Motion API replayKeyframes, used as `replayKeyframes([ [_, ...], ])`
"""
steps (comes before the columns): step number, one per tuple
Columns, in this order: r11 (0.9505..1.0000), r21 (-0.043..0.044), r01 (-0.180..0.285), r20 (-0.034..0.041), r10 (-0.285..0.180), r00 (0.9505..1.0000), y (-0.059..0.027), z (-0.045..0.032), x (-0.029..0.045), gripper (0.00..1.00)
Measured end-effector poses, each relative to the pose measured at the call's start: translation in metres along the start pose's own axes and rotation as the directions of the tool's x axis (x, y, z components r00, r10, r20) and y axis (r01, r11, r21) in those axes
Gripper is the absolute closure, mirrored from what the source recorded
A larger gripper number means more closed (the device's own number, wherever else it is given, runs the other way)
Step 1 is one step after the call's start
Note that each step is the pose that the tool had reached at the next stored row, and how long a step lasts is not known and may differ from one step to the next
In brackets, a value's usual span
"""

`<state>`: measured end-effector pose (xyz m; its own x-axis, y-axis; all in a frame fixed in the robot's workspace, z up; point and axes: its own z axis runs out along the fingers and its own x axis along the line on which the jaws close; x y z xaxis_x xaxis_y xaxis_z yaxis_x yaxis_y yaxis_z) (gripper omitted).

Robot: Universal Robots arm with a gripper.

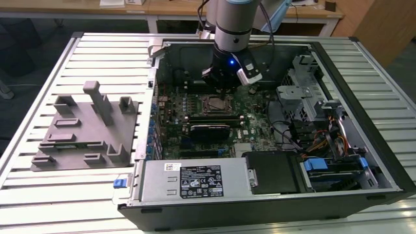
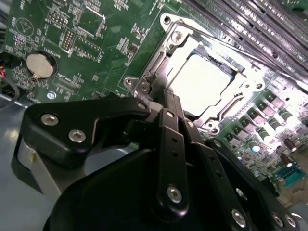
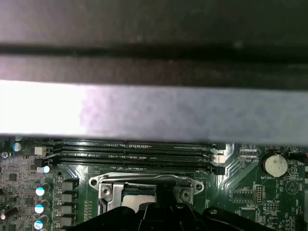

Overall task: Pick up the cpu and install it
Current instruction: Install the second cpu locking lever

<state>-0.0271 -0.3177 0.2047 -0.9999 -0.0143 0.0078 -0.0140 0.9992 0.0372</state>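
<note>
1. The open computer case [image 1: 364, 161] lies on its side on the slatted bench [image 1: 39, 195], with the green motherboard [image 1: 254, 122] facing up inside it.
2. The cpu [image 2: 204, 82] sits flat in the metal socket frame [image 2: 159, 53] on the motherboard, its pale silvery top bright under the light in the second wrist view.
3. The arm reaches down into the case, and the claw [image 1: 224, 87] hangs just above the socket in the exterior view.
4. In the second wrist view the claw's black fingers [image 2: 171, 108] come together at their tips with nothing between them, close beside the socket frame's edge and apart from the chip.
5. A round coin battery [image 2: 39, 65] sits on the board, well apart from the socket.
6. Memory slots [image 3: 134, 154] run alongside the socket.
7. A grey plastic fixture block [image 1: 87, 129] with upright posts stands on the bench, on the exterior view's left of the case.
</note>
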Motion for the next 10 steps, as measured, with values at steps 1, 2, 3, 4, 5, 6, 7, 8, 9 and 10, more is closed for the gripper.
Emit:
replayKeyframes([
  [1,1.0000,0.0001,0.000,-0.0001,0.000,1.0000,-0.0001,-0.0025,0.0001,0.89],
  [2,1.0000,-0.0001,0.000,0.0001,0.000,1.0000,0.0000,-0.0059,0.0001,0.89],
  [3,1.0000,-0.0002,0.000,0.0001,0.000,1.0000,0.0001,-0.0097,0.0001,0.89],
  [4,1.0000,-0.0002,0.000,0.0000,0.000,1.0000,0.0003,-0.0138,0.0001,0.89],
  [5,1.0000,-0.0001,0.000,0.0000,0.000,1.0000,0.0003,-0.0176,0.0001,0.89],
  [6,1.0000,-0.0002,0.000,0.0000,0.000,1.0000,0.0003,-0.0206,0.0002,0.89],
  [7,1.0000,-0.0002,0.000,0.0000,0.000,1.0000,0.0000,-0.0218,0.0002,0.89],
  [8,1.0000,-0.0003,0.000,0.0001,0.000,1.0000,-0.0007,-0.0218,0.0002,0.89],
  [9,1.0000,-0.0001,0.000,0.0000,0.000,1.0000,-0.0015,-0.0219,0.0002,0.89],
  [10,1.0000,-0.0001,0.000,0.0000,0.000,1.0000,-0.0024,-0.0219,0.0002,0.89],
])
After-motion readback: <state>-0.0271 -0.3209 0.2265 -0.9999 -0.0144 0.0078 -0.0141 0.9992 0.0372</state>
